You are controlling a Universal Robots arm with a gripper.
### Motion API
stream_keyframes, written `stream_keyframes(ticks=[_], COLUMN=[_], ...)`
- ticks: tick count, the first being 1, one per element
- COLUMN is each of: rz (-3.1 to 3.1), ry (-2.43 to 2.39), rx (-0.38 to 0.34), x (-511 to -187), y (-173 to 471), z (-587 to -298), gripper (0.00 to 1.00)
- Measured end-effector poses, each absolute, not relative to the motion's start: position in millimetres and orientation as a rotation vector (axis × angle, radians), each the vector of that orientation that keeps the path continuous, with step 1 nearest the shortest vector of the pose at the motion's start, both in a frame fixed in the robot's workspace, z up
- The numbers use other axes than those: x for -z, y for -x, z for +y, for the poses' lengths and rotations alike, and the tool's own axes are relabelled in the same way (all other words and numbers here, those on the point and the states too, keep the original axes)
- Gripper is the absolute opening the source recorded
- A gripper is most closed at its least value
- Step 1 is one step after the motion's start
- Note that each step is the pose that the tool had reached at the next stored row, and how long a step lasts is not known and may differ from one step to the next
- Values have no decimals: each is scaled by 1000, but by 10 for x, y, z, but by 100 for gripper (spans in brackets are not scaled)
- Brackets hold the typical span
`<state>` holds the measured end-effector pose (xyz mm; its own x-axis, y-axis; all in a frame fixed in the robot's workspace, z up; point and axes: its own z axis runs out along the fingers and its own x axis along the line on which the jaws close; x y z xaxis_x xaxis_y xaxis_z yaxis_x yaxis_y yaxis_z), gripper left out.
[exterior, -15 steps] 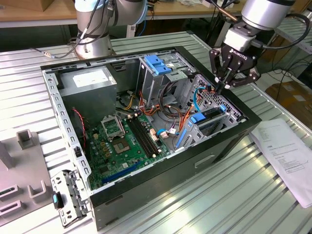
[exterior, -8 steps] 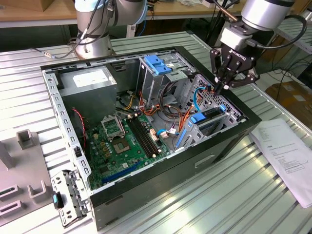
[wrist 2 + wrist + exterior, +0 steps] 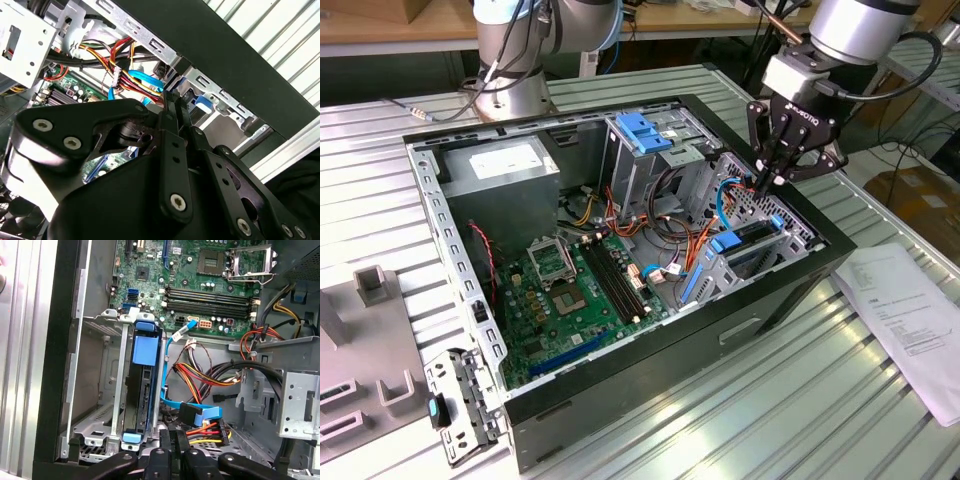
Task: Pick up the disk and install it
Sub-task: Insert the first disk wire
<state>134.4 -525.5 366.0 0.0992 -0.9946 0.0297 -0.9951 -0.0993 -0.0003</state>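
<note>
One disk point(image 3: 141, 390) seated in bay, fingers point(image 3: 170, 440) adjacent

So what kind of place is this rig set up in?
Probably a robotics lab or test workshop: an open computer case lies on a ribbed metal table, the gripper hangs above its disk, and a paper sheet lies nearby.

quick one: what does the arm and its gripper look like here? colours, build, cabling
Silver-grey tubular arm with light blue joint caps and a black cable looped beside the wrist. The gripper is matte black: a boxy body with white lettering, and linkage-style jaws pinned with silver screws, seen close up in the second wrist view. A silver base stands behind the case.
</note>
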Motion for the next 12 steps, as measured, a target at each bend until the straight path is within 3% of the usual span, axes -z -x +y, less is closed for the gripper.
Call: stream_keyframes(ticks=[12], rz=[-2100], ry=[-2313], rx=[-38], x=[-3658], y=[-1337], z=[-5289], gripper=[16])
